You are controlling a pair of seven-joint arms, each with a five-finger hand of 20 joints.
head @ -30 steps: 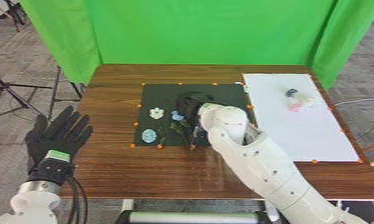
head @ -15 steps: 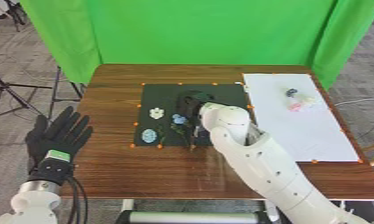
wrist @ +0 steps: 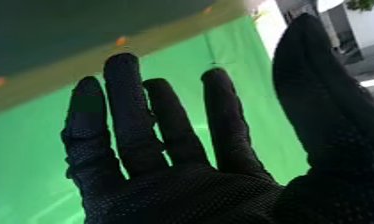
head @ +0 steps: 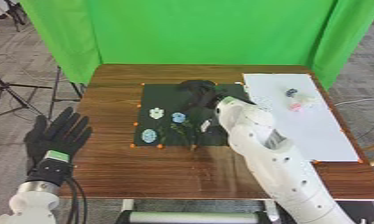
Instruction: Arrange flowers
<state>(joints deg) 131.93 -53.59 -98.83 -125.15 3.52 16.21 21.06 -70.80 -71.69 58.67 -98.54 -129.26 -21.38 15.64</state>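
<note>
In the head view the left hand (head: 61, 132) is held up at the left, outside the table, fingers straight and spread. The right hand (head: 199, 94) is over the upper part of the dark mat (head: 157, 94). On that mat lie a white flower (head: 157, 113), a blue flower (head: 179, 117) with a green stem and a light blue flower (head: 149, 135). In the right wrist view the right hand (wrist: 179, 192) is open, its fingers straight and holding nothing.
A white sheet (head: 312, 135) lies on the table's right side, with a dark blue flower (head: 291, 92), a pink flower (head: 296, 107) and a pale one (head: 309, 101) on it. Orange markers edge both areas. A green curtain (head: 201, 35) hangs behind the brown table (head: 121, 172).
The right arm has shifted right, and its hand has moved up and back over the mat. The left hand has stayed where it was.
</note>
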